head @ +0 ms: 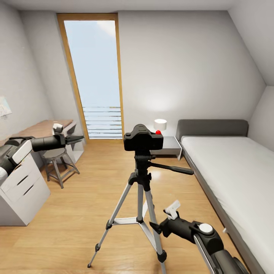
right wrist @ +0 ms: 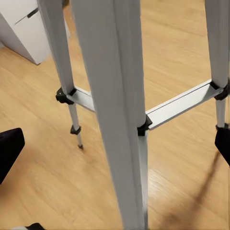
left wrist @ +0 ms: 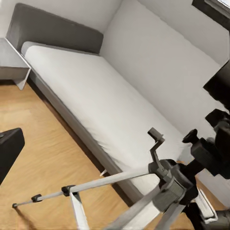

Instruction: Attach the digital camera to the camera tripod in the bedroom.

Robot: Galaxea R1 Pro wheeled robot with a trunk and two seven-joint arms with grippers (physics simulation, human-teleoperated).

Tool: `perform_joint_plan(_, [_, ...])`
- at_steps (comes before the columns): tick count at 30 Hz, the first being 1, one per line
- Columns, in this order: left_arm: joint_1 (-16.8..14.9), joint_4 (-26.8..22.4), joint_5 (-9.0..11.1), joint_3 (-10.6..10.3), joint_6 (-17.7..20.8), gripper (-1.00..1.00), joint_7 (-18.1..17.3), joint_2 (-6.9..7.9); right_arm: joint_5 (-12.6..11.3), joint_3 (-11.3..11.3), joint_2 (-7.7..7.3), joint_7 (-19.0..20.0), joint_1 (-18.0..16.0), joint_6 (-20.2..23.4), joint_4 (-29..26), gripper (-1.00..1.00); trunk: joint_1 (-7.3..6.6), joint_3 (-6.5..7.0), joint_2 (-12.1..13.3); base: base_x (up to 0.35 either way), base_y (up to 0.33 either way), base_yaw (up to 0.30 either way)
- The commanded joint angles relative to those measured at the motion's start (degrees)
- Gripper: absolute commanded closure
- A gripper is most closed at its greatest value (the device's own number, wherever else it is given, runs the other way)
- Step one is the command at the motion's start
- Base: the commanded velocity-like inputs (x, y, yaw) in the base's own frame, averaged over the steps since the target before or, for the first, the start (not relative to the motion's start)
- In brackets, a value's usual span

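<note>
The digital camera (head: 142, 140), black with a red button on top, sits on the head of the camera tripod (head: 140, 190) in the middle of the bedroom floor. The tripod's silver legs (right wrist: 120, 110) spread out below it, and its pan handle (head: 173, 168) points toward the bed. My left gripper (head: 78, 139) hangs open at camera height, well to the left of the camera and clear of it. My right gripper (head: 155, 227) is low, close beside the tripod's legs, open with nothing held; one black finger (right wrist: 8, 154) shows by the leg brace.
A grey bed (head: 236, 171) runs along the right wall, with a nightstand and white lamp (head: 160, 125) at its head. A wooden desk (head: 42, 128), a metal stool (head: 57, 160) and white drawers (head: 23, 190) stand at the left. A tall window (head: 95, 76) is behind.
</note>
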Motion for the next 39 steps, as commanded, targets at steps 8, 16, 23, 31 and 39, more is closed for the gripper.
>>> perform_joint_plan(8, [9.0,-0.2,0.8,-0.3,-3.0,-1.0,6.9,-0.09,0.4,-0.3,-1.79,0.0,1.5,-2.0,-2.3,-1.0,0.04,-0.13,-0.1,0.0,0.0,0.0])
perform_joint_plan(16, [18.3,0.0,0.9,0.8,-7.2,-1.0,16.2,-0.38,0.3,-6.9,-2.06,-0.1,1.8,-2.7,-2.1,-1.0,0.04,-0.13,-0.1,0.0,0.0,0.0])
perform_joint_plan(23, [25.6,-0.1,0.9,5.3,-8.4,-1.0,25.8,-0.6,0.4,-14.3,-1.94,-0.5,1.8,-2.6,-1.3,-1.0,0.04,-0.13,-0.1,0.0,0.0,0.0])
perform_joint_plan(31, [34.6,0.2,0.8,9.0,-9.1,-1.0,32.4,-2.43,0.6,-19.3,-2.07,-8.7,1.6,-2.7,10.1,-1.0,0.04,-0.13,-0.1,0.0,0.0,0.0])
perform_joint_plan(39, [44.4,2.6,0.8,14.0,-12.1,-1.0,45.4,-7.99,0.5,-20.5,-2.71,-25.5,1.0,-7.5,33.1,-1.0,0.04,-0.13,-0.1,0.0,0.0,0.0])
